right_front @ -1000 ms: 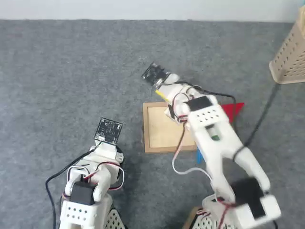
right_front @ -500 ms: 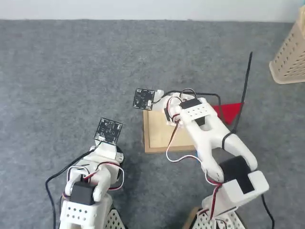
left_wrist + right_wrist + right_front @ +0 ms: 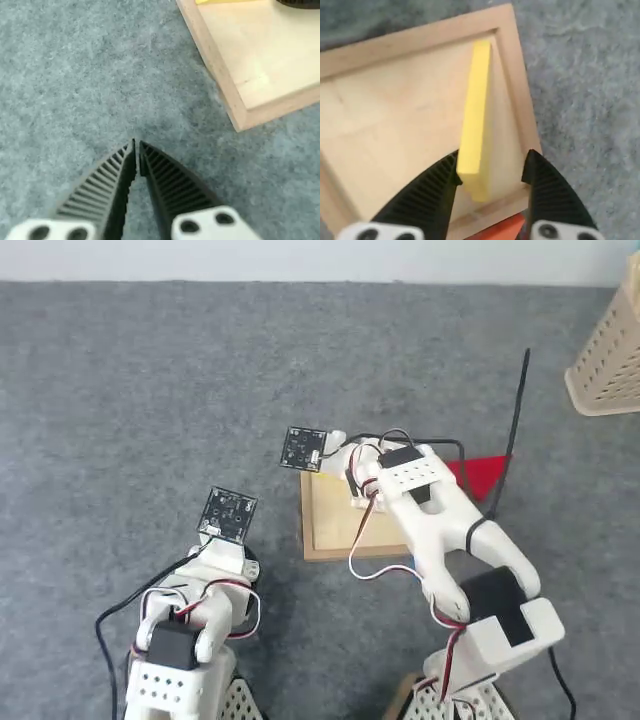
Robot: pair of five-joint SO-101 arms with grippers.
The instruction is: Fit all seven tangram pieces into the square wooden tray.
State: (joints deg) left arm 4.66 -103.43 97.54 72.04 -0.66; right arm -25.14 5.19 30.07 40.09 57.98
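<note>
1. High view is showing the square wooden tray (image 3: 322, 540) lying on the grey carpet (image 3: 150, 390). The right arm (image 3: 440, 510) is stretching over the tray's right part, and the left arm (image 3: 200, 610) is sitting back, well apart from the tray.
2. A red piece (image 3: 482, 474) is lying on the carpet just beside the tray's right side.
3. In the right wrist view, the yellow piece (image 3: 476, 110) is standing on edge inside the tray, running along one wall and ending near a corner.
4. The right gripper (image 3: 492, 157) is hanging over that corner with its fingers spread. One finger (image 3: 432, 187) is touching the yellow piece's near end, while the other is standing clear on the wall's side.
5. An orange-red strip (image 3: 507, 227) is peeking out just outside the tray's rim; what it belongs to cannot be told.
6. The left gripper (image 3: 136, 146) is hovering over bare carpet near a tray corner, its fingers pressed almost together and gripping nothing.
</note>
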